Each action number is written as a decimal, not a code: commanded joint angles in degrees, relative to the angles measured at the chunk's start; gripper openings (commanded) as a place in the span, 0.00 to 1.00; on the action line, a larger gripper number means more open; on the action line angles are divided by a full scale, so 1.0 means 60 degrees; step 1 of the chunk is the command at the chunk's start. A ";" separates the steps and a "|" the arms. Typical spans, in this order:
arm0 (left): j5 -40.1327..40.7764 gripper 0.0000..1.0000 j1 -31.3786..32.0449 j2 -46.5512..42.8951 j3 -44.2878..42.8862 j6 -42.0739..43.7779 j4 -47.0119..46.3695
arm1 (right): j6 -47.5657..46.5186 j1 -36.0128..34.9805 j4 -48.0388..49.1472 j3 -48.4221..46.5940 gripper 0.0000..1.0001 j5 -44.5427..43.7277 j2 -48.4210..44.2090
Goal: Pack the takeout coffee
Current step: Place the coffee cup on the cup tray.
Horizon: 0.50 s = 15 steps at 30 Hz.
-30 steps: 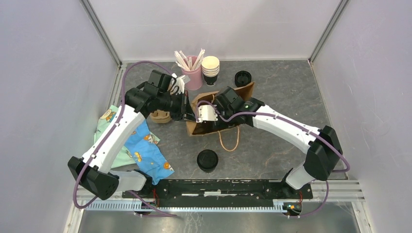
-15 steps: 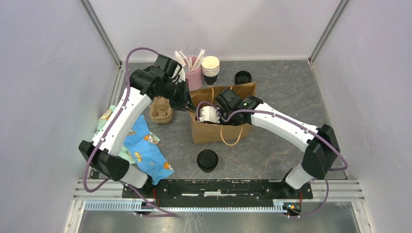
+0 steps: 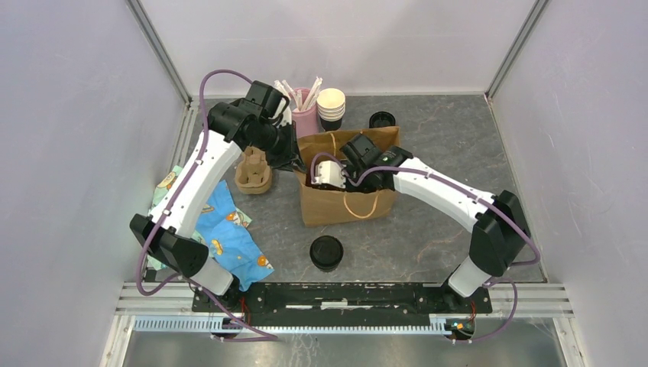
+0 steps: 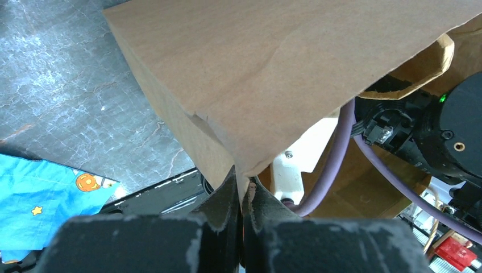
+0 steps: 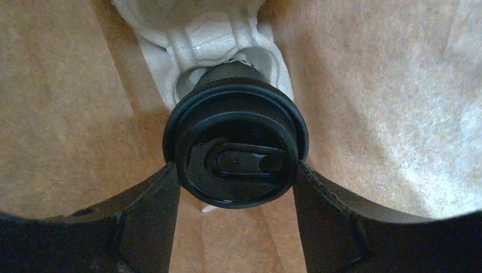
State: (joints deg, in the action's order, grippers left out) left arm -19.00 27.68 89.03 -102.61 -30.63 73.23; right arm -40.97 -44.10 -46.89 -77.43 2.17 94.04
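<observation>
Top view: the brown bag point(image 3: 348, 205) stands upright on the worktop point(image 3: 451, 138), having lain slumped a second ago, with the right arm point(image 3: 435, 191) reaching into its mouth. Left wrist view: the left claw point(image 4: 243, 196) is pinched narrow on the bag's rim corner. Right wrist view alone shows the inside: the right claw point(image 5: 234, 170), spread wide, grips the takeout coffee point(image 5: 236, 148) at both sides, seated in a pulp carrier point(image 5: 199, 28).

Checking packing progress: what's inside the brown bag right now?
A lidded takeout coffee seated in a pale pulp carrier, with the right gripper gripping its lid. What lies under the carrier is covered.
</observation>
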 commanded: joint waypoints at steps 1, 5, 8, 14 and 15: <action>0.0163 0.05 -0.0029 0.0170 -0.0481 -0.0112 -0.0062 | 0.0115 0.0195 -0.0003 0.1087 0.00 0.0184 0.0962; 0.0193 0.04 -0.0029 0.0123 -0.0453 -0.0066 -0.0062 | 0.0339 0.0213 -0.0146 0.0633 0.00 0.0336 0.0834; 0.0254 0.04 -0.0029 0.0074 -0.0448 -0.0009 -0.0073 | 0.0617 0.0199 -0.0362 0.0036 0.04 0.0266 0.0605; 0.0220 0.04 -0.0029 0.0167 -0.0520 0.0080 -0.0123 | 0.1001 0.0201 -0.0752 -0.0926 0.34 0.0288 0.0103; 0.0234 0.04 -0.0029 0.0175 -0.0534 0.0081 -0.0130 | 0.1047 0.0209 -0.0759 -0.1037 0.39 0.0289 0.0018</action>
State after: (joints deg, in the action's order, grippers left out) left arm -17.98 27.66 89.89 -103.26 -30.61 73.41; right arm -37.74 -43.31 -48.14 -79.94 3.60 94.70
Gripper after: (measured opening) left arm 0.047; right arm 0.713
